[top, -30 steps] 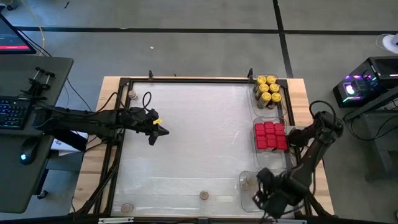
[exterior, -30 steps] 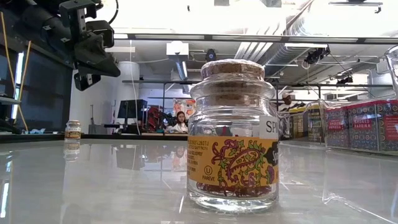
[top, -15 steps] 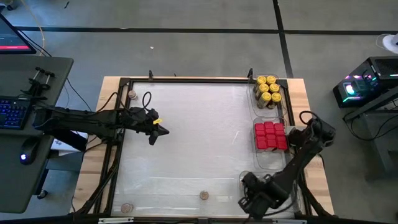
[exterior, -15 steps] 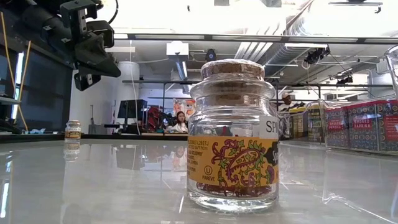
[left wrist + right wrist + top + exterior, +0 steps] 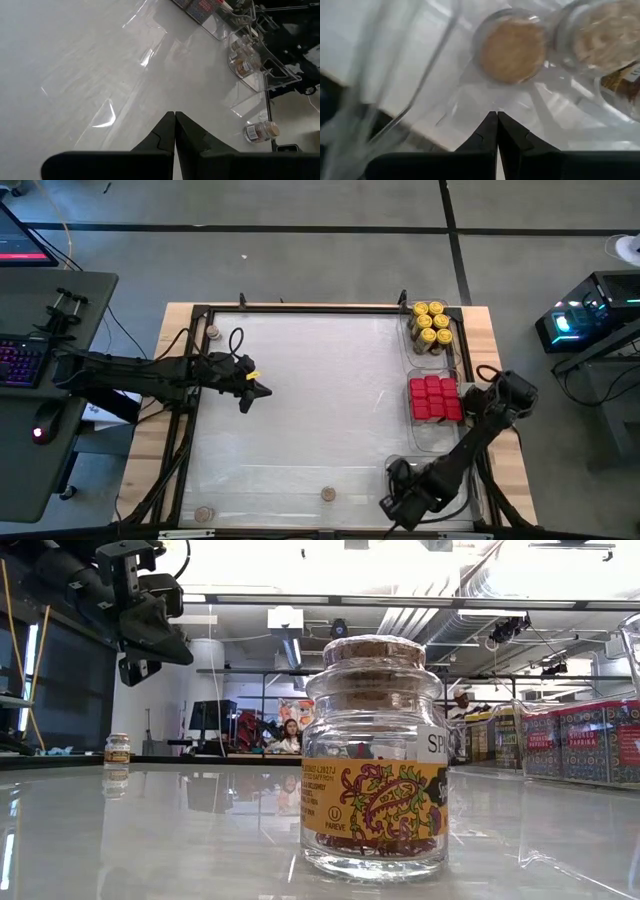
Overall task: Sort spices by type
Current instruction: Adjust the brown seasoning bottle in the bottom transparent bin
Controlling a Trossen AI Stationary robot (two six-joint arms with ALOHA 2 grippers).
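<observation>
High view: white table [image 5: 320, 400] framed in wood, both arms over it. Left gripper [image 5: 262, 391] over the left half of the table, fingers pressed together on nothing, well apart from every jar. Right gripper [image 5: 395, 505] low at the near right corner, over the clear tray [image 5: 392, 463] there, fingers also pressed together and empty.

Along the right edge: yellow-lidded jars [image 5: 431, 321] clustered in the far tray, red tins [image 5: 435, 398] packed in the middle tray. Cork-topped jars still scattered: one at the far left corner [image 5: 212, 332], one at the near left corner [image 5: 204, 514], one at the near edge around the middle [image 5: 327, 494].

Low view: cork-topped jar [image 5: 377, 755] standing upright close to the lens, blocking much of the table behind it; another small jar [image 5: 118, 749] far off at left; red tins [image 5: 580, 743] at right inside clear plastic; left arm overhead at upper left; a person seated in the room beyond.

Right wrist view: two cork tops [image 5: 512, 50] seen through clear tray plastic just ahead of the closed fingers [image 5: 487, 135].

Left wrist view: closed fingers [image 5: 165, 135] above bare table, a jar standing near the table's edge [image 5: 262, 132].
</observation>
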